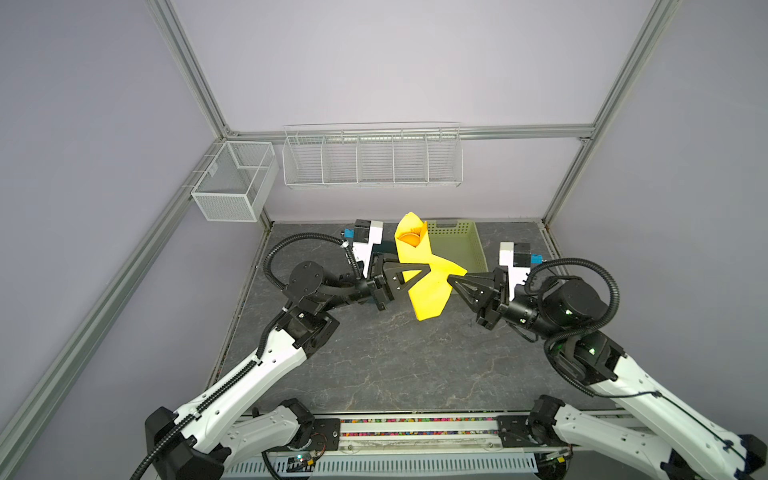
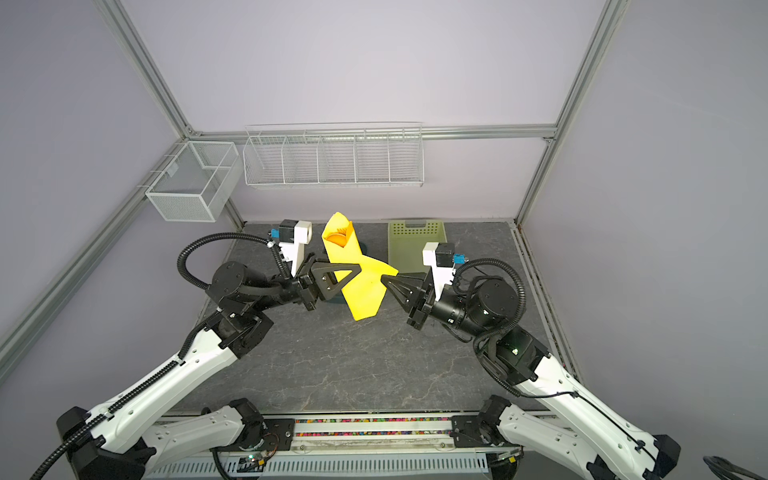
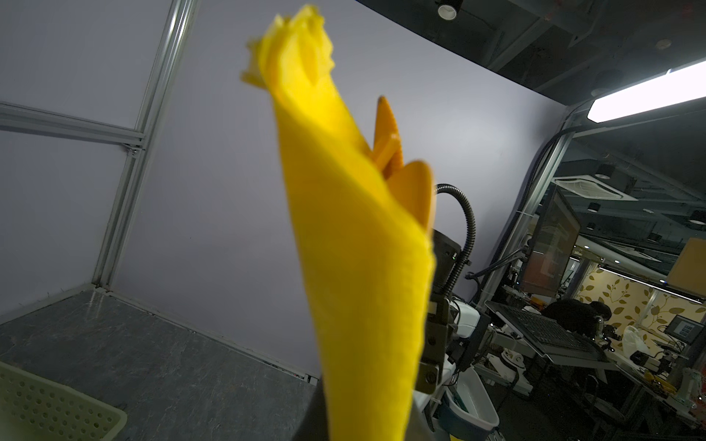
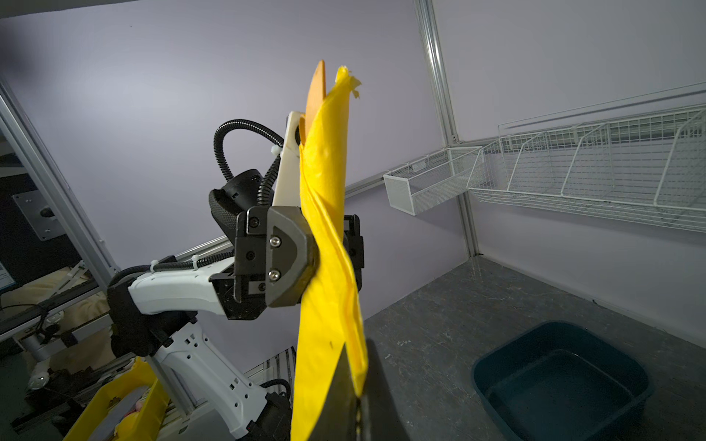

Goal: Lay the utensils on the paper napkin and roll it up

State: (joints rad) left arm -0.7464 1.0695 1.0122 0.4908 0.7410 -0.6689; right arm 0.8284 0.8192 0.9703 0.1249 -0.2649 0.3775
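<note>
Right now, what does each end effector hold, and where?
The left end effector clamps the rolled paper napkin at its middle, utensils inside; right end effector pinches its loose side flap.

both sides are busy right now: my left arm [image 1: 266,365] and right arm [image 1: 623,374] are bent at the elbow, forearms reaching in toward the paper napkin [image 1: 432,295] from either side. my left gripper [image 1: 415,276] comes in level from the napkin's left, jaws clamped across the roll about halfway along. my right gripper [image 1: 452,280] points in from the napkin's right, jaws fully closed, tips pinching just its side flap. the two claws nearly meet tip to tip
</note>
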